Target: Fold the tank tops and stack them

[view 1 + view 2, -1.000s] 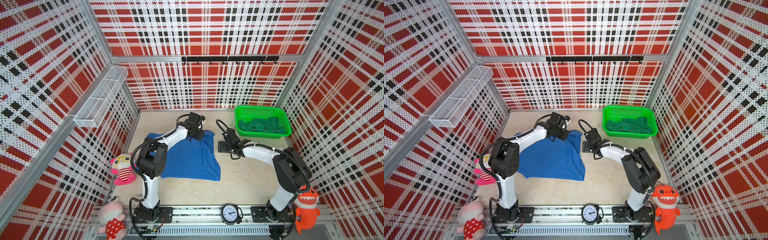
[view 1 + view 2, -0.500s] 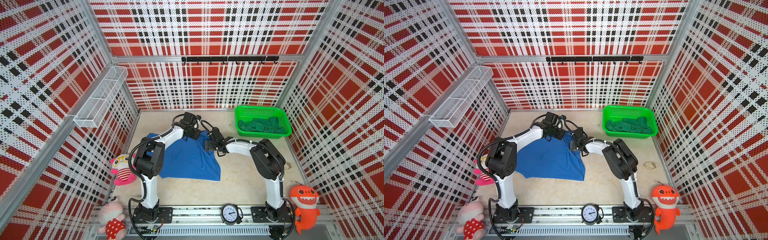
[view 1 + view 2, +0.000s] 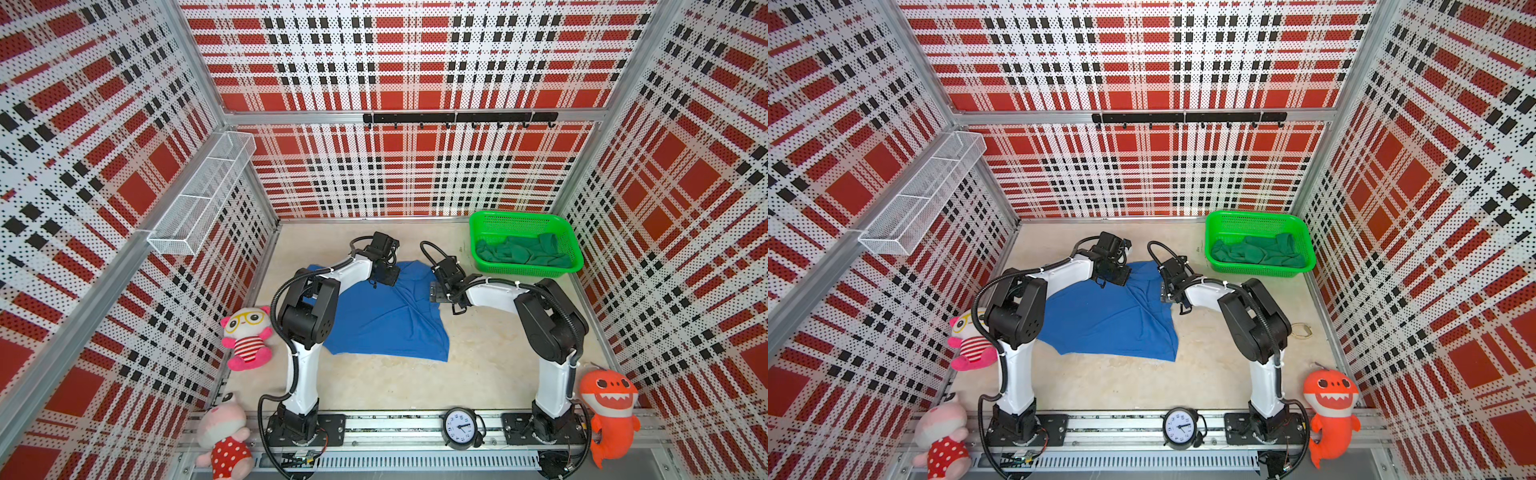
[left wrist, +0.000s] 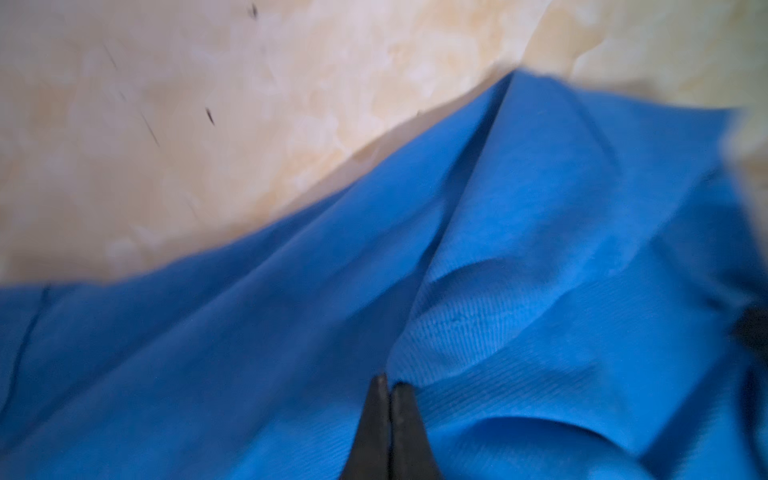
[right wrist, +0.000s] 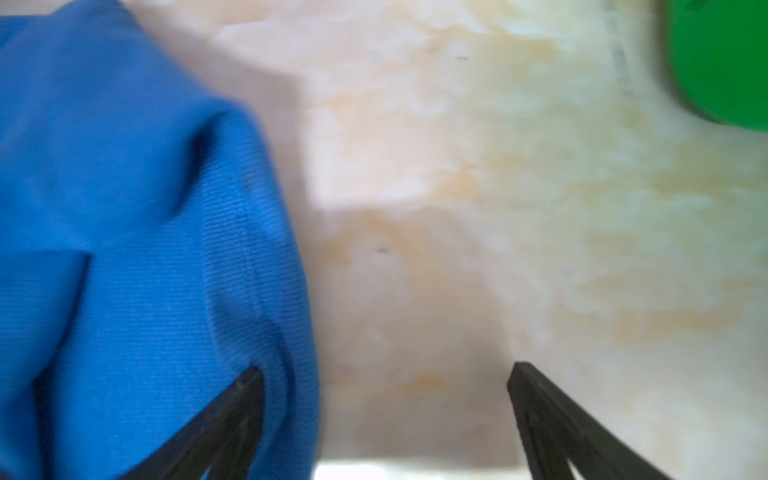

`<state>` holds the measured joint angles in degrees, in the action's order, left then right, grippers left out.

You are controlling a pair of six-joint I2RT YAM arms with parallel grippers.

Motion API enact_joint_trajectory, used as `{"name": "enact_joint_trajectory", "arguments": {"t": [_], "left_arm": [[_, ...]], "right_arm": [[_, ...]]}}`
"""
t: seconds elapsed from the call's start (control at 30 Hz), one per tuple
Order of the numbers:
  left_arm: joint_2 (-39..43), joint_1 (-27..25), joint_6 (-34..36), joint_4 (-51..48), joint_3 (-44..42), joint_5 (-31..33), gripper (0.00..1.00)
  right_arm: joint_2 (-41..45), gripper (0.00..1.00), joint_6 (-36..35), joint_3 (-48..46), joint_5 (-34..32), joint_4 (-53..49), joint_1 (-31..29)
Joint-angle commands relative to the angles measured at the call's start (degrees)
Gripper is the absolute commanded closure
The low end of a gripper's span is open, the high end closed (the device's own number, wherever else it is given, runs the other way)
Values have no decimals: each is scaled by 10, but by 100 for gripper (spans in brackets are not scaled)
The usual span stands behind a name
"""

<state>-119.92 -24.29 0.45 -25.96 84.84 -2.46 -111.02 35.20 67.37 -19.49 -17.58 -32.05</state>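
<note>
A royal blue tank top (image 3: 386, 320) (image 3: 1113, 320) lies spread out, creased, on the beige table in both top views. My left gripper (image 3: 388, 278) (image 3: 1121, 278) is at its far edge, shut on a pinch of the blue cloth (image 4: 519, 257); creases run out from the closed tips (image 4: 388, 380). My right gripper (image 3: 436, 291) (image 3: 1167, 293) stands open at the top's right edge. One finger is over the blue hem (image 5: 249, 291), the other over bare table, with the cloth's edge between them (image 5: 386, 370). A dark green tank top (image 3: 523, 253) (image 3: 1258, 253) lies crumpled in the basket.
The bright green mesh basket (image 3: 519, 216) (image 3: 1254, 216) stands at the back right, close to the right arm. Plush toys (image 3: 245, 336) (image 3: 609, 407) sit along both sides, and a small clock (image 3: 459, 428) is on the front rail. A wire shelf (image 3: 199, 199) hangs on the left wall.
The right gripper opened a little wider, swung in to the blue top's right edge, then drew back slightly. The left gripper came down a little, staying shut on the cloth.
</note>
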Motion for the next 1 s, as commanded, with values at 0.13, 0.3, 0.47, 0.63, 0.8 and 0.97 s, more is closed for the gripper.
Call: {"name": "enact_joint_trajectory", "arguments": {"t": [0.13, 0.3, 0.47, 0.63, 0.8, 0.97], "left_arm": [[-21, -13, -11, -8, 5, 42, 100], [-38, -19, -12, -9, 14, 42, 100], [-41, -26, -12, -9, 20, 46, 100], [-35, -27, -23, -12, 32, 38, 100], [-3, -37, -46, -1, 41, -4, 100], [24, -61, -71, 9, 61, -30, 100]], "right_arm": [[79, 5, -24, -45, -6, -19, 42], [114, 6, -45, -66, -3, -38, 66], [149, 6, -64, -82, 45, -38, 44], [140, 5, -53, -86, 71, -45, -18], [112, 5, -39, -109, 50, -42, -18], [114, 5, -21, -127, 26, -60, 21]]}}
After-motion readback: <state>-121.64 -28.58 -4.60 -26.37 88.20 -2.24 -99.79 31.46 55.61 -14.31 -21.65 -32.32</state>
